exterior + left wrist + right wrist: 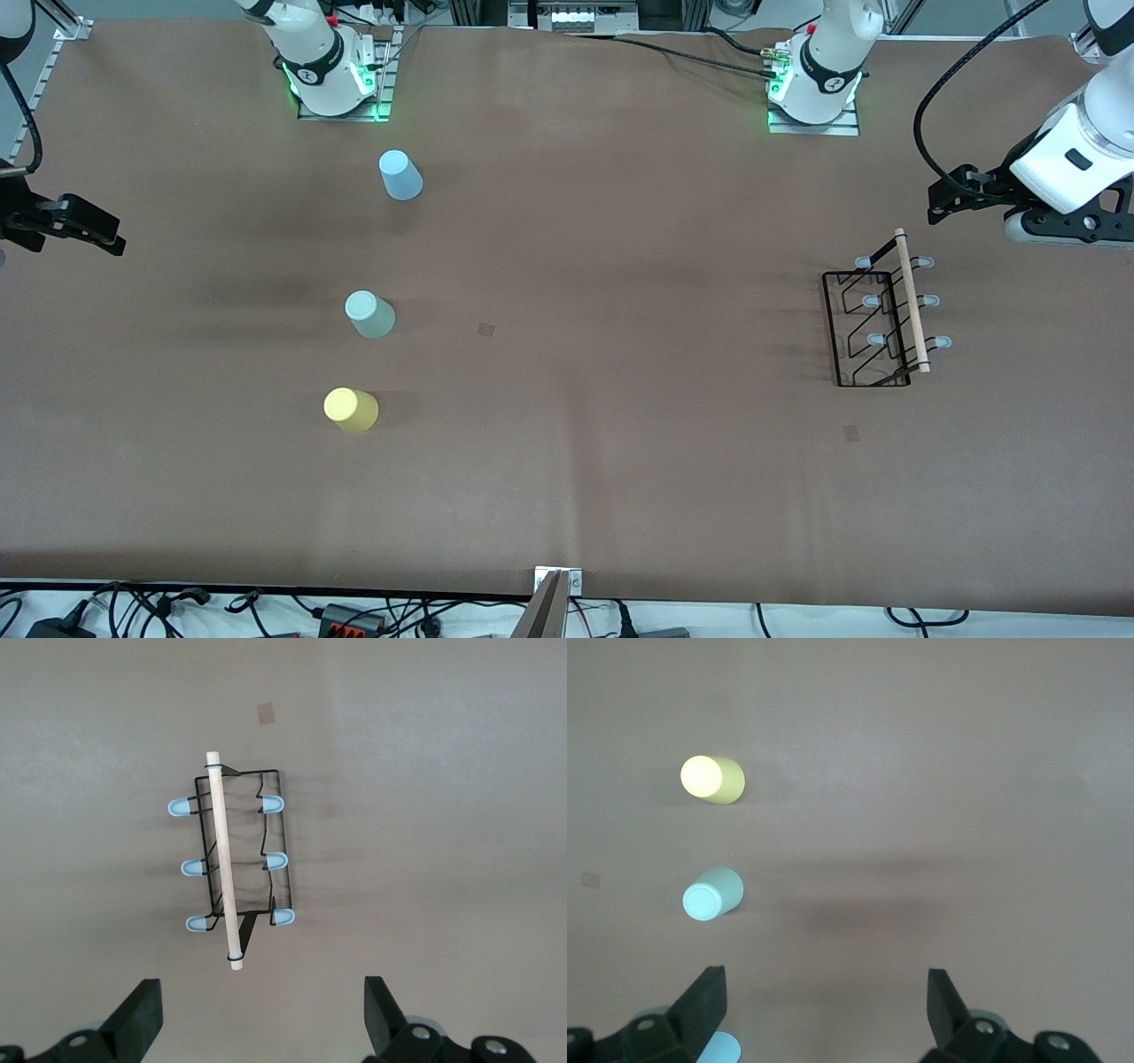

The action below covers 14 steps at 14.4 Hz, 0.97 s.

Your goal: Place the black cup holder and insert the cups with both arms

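The black cup holder [873, 328] stands on the brown table toward the left arm's end, its pale wooden rod [912, 301] on top. My left gripper [950, 200] hangs open and empty over the table beside the holder. In the left wrist view the holder [235, 859] lies ahead of the open gripper [261, 1014]. A light blue cup [400, 175], a grey-green cup [368, 314] and a yellow cup [351, 409] stand in a row toward the right arm's end. My right gripper [89, 232] hangs open and empty there. The right wrist view shows the gripper [824, 1010], the yellow cup [713, 780], the grey-green cup [713, 893] and part of the blue cup [719, 1051].
The arm bases [337, 84] [815, 89] stand along the table's edge farthest from the front camera. Small tape marks [485, 329] [851, 432] lie on the table. A metal bracket [558, 589] and cables sit at the edge nearest the camera.
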Each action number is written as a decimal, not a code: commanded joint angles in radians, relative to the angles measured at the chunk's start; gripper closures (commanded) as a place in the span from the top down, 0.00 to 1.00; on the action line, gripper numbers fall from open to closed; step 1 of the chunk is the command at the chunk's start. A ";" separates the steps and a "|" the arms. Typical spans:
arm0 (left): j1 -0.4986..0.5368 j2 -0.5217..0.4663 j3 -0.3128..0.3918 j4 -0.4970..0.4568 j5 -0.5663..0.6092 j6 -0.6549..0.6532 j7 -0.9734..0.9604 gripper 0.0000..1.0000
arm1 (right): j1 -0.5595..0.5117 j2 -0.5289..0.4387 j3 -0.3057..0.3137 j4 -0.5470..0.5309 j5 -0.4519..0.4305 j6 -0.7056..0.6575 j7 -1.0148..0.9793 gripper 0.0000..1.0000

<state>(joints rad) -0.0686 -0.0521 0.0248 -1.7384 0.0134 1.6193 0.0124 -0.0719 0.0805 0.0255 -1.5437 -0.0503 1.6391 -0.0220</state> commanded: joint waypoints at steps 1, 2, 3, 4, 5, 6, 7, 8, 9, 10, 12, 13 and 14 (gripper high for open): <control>-0.007 -0.012 0.006 -0.004 -0.013 -0.010 0.004 1.00 | 0.003 -0.016 -0.002 -0.006 0.014 -0.008 -0.001 1.00; -0.007 -0.012 0.006 -0.004 -0.013 -0.010 0.004 1.00 | 0.001 -0.015 -0.002 -0.004 0.014 -0.008 -0.001 1.00; -0.007 -0.012 0.006 -0.004 -0.013 -0.010 0.004 1.00 | 0.001 -0.015 -0.002 -0.004 0.015 -0.008 -0.001 1.00; -0.007 -0.012 0.006 -0.006 -0.013 -0.010 0.004 1.00 | 0.001 -0.015 -0.002 -0.004 0.015 -0.011 0.001 1.00; -0.007 -0.012 0.006 -0.004 -0.013 -0.010 0.004 1.00 | 0.003 -0.015 -0.002 -0.004 0.015 -0.012 0.002 1.00; -0.007 -0.012 0.006 -0.004 -0.013 -0.010 0.003 1.00 | 0.001 -0.015 -0.002 -0.004 0.017 -0.010 0.005 1.00; -0.008 -0.012 0.006 -0.004 -0.013 -0.010 0.001 1.00 | -0.002 -0.008 -0.002 -0.006 0.018 -0.010 0.005 1.00; -0.008 -0.012 0.006 -0.004 -0.013 -0.010 0.000 1.00 | -0.003 -0.005 -0.004 -0.006 0.032 -0.010 0.004 1.00; -0.008 -0.012 0.006 -0.004 -0.013 -0.010 0.001 1.00 | -0.002 0.001 -0.004 -0.007 0.033 -0.015 0.004 1.00; -0.007 -0.012 0.006 -0.004 -0.013 -0.010 0.001 1.00 | 0.003 0.007 -0.003 -0.007 0.032 -0.031 0.002 1.00; -0.007 -0.011 0.006 0.002 -0.013 -0.010 0.003 1.00 | 0.006 0.034 -0.002 -0.007 0.027 -0.077 -0.004 1.00; -0.007 -0.006 0.006 0.010 -0.013 -0.010 0.006 1.00 | 0.006 0.050 -0.002 -0.007 0.027 -0.111 -0.004 1.00; -0.007 0.004 0.007 0.017 -0.013 -0.010 0.006 1.00 | 0.007 0.059 -0.002 -0.007 0.029 -0.131 0.002 1.00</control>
<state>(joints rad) -0.0690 -0.0521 0.0248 -1.7376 0.0134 1.6193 0.0120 -0.0700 0.1143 0.0252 -1.5551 -0.0348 1.5498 -0.0202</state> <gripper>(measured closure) 0.000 0.000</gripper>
